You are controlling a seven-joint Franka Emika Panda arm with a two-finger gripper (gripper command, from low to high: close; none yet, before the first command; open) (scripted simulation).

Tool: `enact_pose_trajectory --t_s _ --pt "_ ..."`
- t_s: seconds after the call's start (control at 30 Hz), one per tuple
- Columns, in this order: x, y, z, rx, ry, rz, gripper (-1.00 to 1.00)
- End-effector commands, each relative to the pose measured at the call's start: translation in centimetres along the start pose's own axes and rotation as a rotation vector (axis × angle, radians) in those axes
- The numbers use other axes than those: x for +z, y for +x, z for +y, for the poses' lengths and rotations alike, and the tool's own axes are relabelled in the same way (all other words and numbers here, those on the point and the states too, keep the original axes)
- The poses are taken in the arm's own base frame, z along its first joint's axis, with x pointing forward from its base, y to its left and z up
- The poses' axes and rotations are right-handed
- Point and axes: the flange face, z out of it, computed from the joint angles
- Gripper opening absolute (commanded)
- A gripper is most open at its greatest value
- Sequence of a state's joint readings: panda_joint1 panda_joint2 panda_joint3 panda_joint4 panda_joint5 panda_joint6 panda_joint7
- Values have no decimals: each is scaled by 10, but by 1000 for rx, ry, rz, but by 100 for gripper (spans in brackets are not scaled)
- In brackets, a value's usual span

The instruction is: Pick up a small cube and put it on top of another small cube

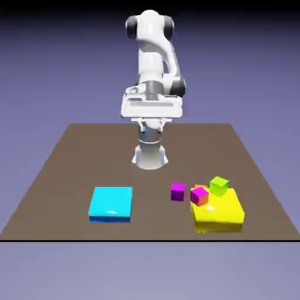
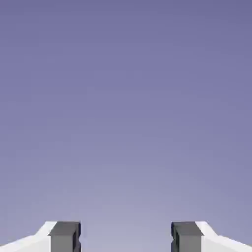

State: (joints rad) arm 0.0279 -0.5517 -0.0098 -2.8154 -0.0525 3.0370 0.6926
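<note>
Arm raised at the far edge, nothing grasped, cubes waiting near the front of the table.

The gripper is seen spread wide in the hand view, with only blue-violet backdrop between its grey fingertips, so nothing is held; the hand is judged to be parked high because no approach has begun. The small all-magenta cube is left on the bare brown table, just beside the yellow block on the exterior view's left, free to be gripped from above. Four small cubes are counted: that one, a partly hidden orange one, a magenta-topped cube with an orange side and a lime-green cube (both resting on the yellow block, likely stacking bases). Two flat blocks are counted: the yellow one and a cyan block, well apart.
</note>
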Motion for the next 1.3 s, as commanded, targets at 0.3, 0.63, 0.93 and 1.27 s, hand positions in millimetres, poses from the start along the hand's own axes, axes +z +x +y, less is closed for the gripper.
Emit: enact_pose_trajectory --t_s 0.3,0.63,0.93,1.27 --pt "55 -84 -3 -862 -26 -191 0" --pt "86 -181 15 -1734 93 -392 0" --pt "92 -264 53 -2506 353 -546 0" --pt "107 -297 74 -2752 445 -596 0"
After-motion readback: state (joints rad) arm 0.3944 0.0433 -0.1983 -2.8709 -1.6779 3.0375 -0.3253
